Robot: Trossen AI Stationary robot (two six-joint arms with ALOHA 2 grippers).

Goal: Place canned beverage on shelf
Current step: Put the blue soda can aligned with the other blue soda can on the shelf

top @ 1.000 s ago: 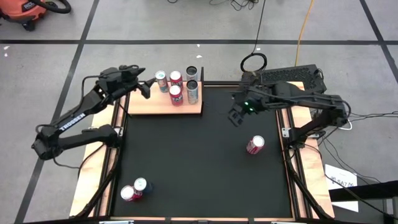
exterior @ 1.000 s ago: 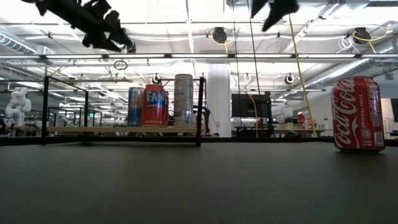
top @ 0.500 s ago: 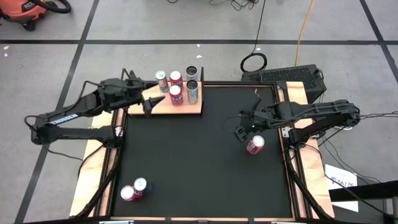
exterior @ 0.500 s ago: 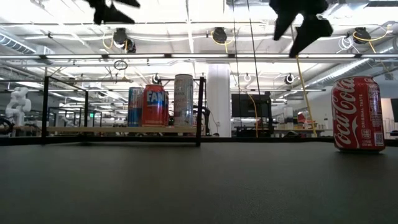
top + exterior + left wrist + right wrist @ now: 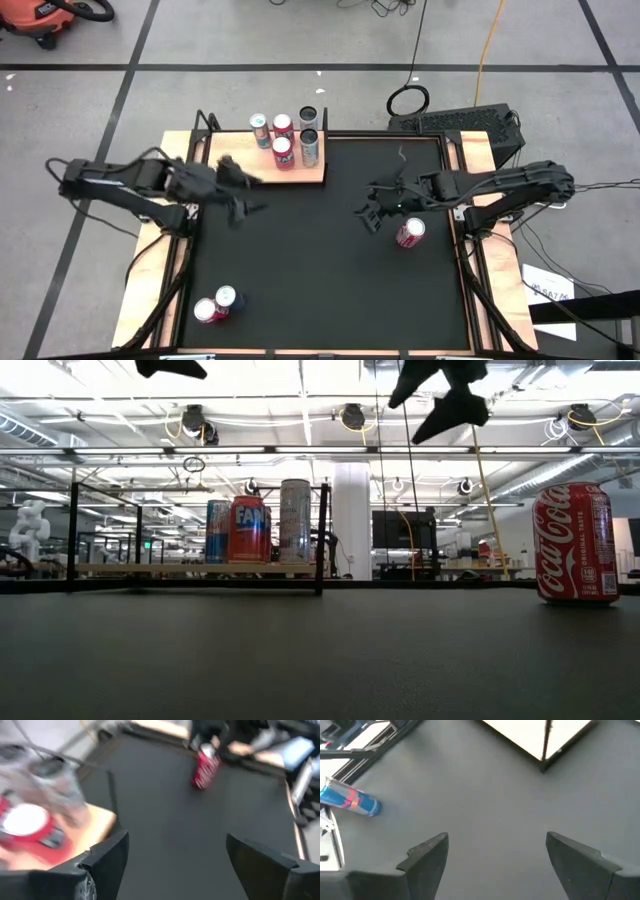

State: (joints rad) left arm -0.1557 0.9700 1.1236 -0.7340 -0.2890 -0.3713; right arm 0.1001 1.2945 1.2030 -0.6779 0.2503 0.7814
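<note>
The shelf (image 5: 240,168), a light wooden board with a black rail, lies at the mat's far left and carries several upright cans (image 5: 284,152). It also shows in the low view (image 5: 190,569). A red cola can (image 5: 410,232) stands upright on the black mat at the right, also seen in the low view (image 5: 575,544) and the left wrist view (image 5: 204,766). My left gripper (image 5: 250,198) hovers open and empty over the mat, just near of the shelf. My right gripper (image 5: 368,213) hovers open and empty just left of the red can.
Two more cans (image 5: 214,305), one red and one blue, stand at the mat's near left corner; the blue one shows in the right wrist view (image 5: 352,802). Wooden strips (image 5: 495,290) edge the mat. Open mat (image 5: 320,270) lies between the arms.
My left gripper has drawn back from above the shelf's left part toward the table's near edge and now hangs over the mat. My right gripper has moved from the far right toward the near edge, then left, ending beside the red can. No can has moved.
</note>
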